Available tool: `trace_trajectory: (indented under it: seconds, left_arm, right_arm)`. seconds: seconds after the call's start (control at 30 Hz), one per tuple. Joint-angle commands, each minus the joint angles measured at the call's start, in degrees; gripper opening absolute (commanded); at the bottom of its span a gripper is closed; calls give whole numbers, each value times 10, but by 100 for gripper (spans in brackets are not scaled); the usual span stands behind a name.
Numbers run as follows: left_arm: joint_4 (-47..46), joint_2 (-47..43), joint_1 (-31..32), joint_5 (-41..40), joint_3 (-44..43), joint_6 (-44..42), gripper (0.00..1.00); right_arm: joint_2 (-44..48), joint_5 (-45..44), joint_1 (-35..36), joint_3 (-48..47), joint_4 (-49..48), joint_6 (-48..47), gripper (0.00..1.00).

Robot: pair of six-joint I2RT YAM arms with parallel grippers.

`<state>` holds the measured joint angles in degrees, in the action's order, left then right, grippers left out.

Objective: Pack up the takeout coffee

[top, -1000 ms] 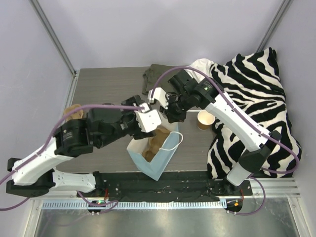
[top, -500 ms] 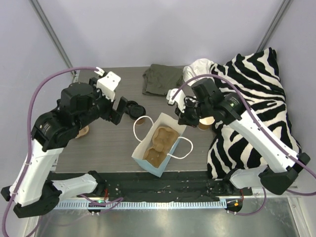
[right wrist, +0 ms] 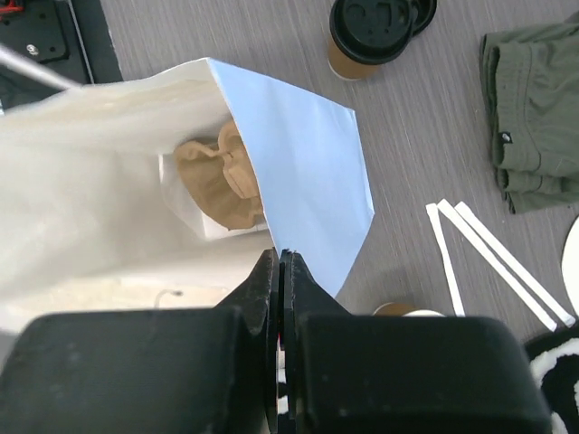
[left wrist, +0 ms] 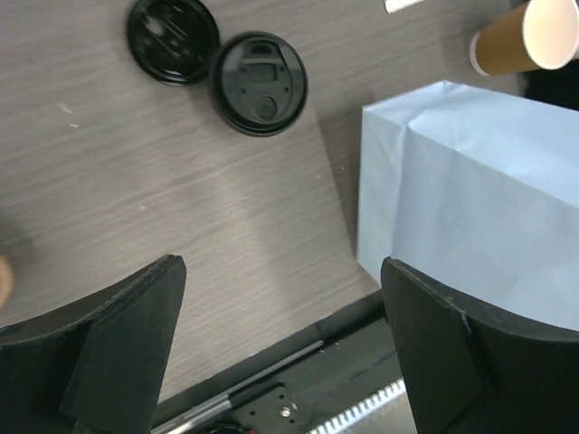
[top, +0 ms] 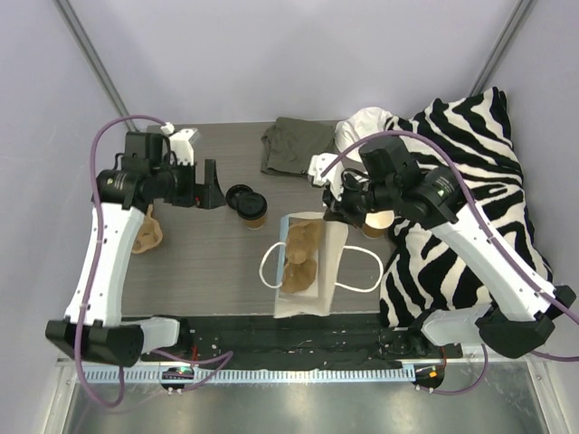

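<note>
The takeout coffee (top: 254,207) (left wrist: 259,83) (right wrist: 365,38), a tan cup with a black lid, stands on the table left of the blue paper bag (top: 312,271) (left wrist: 479,199) (right wrist: 308,154). My left gripper (top: 215,185) (left wrist: 285,348) hangs open and empty just left of the coffee, apart from it. The bag lies tipped with its mouth toward the right arm, and a brown pulp carrier (top: 300,258) (right wrist: 222,176) sits inside. My right gripper (top: 333,206) (right wrist: 279,255) is shut on the bag's rim.
A loose black lid (top: 238,193) (left wrist: 172,27) lies beside the coffee. A lidless tan cup (top: 375,219) (left wrist: 529,36) stands right of the bag. Behind are a green cloth (top: 294,145) (right wrist: 534,108) and white strips (right wrist: 488,253). A zebra blanket (top: 470,172) fills the right; another pulp carrier (top: 145,235) lies left.
My left arm has swung away from the bag to the left and its jaws have opened wider. The bag has tipped over toward the front, still pinched by the right gripper.
</note>
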<state>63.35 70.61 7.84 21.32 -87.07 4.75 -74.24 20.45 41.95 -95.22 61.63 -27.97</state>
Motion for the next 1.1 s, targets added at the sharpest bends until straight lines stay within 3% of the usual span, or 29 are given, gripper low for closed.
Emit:
trace_trajectory:
  seconds: [0.0,0.1,0.17,0.3,0.47,0.7,0.9,1.0,1.07]
  left_arm:
    - [-25,32,-7,99,-24,27,96]
    - [-12,62,-7,79,-42,46,99]
    - [6,68,-7,85,-59,40,99]
    - [9,68,-7,72,-64,44,99]
    - [-11,61,-6,81,-32,19,94]
    - [-42,39,18,43,18,-45,93]
    - [-46,92,49,-59,1,-84,90]
    - [-59,117,78,-107,-5,-113,100]
    - [-70,145,98,-134,-12,-119,100]
  right_arm:
    - [-48,-40,3,-2,22,10,1]
    - [-78,-47,-7,23,43,-26,1]
    - [-79,31,-44,1,28,-47,1]
    - [-86,93,-76,-82,22,-10,1]
    - [-75,153,-123,-47,46,-45,1]
    - [-99,136,-124,-41,67,-97,1]
    - [-113,123,-125,-36,75,-85,1]
    - [-112,110,-124,-44,75,-71,2]
    - [-105,107,-124,-39,74,-76,3]
